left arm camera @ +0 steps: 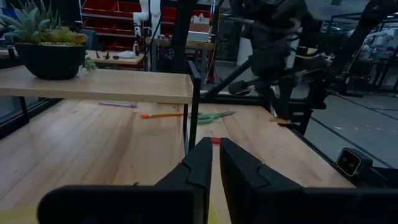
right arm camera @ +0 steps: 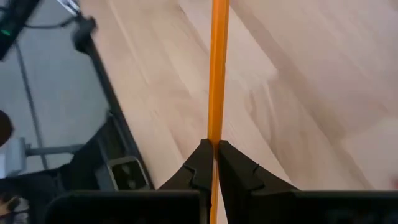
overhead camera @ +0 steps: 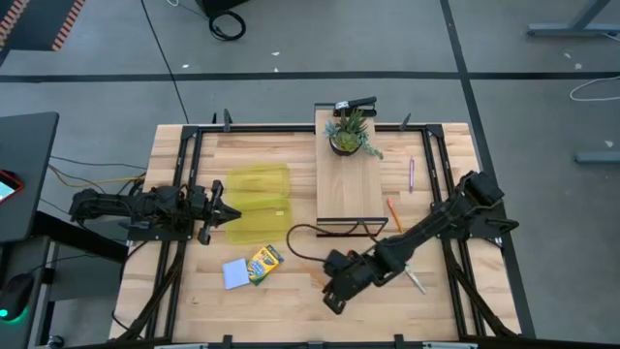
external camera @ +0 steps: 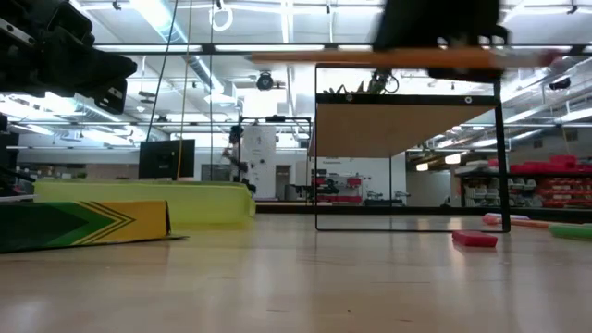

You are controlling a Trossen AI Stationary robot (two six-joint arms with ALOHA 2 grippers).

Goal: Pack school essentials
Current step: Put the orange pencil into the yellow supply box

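On the wooden table (overhead camera: 184, 301), near its front edge, the right pincer (right arm camera: 213, 149) is closed on an orange pencil (right arm camera: 217, 68). The yellow case (overhead camera: 257, 202) lies toward the left edge, beside the left pincer (left arm camera: 214, 158), which is nearly closed and empty.

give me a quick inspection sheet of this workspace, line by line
Surface: light wooden table with a raised wooden shelf on a black wire frame.
Job's things: yellow-green crayon box beside pale blue square notepad; one orange pencil in the right gripper, another lying near the shelf; thin purple pen; green-handled scissors; tiny red block; yellow translucent rectangular case.
Clutter: small potted green plant on the shelf.
Grippers: left gripper at the case, fingers nearly together, empty; right gripper shut on a pencil.
Cables: black cable looping from the right arm above the table.
Surroundings: grey floor, workshop beyond.
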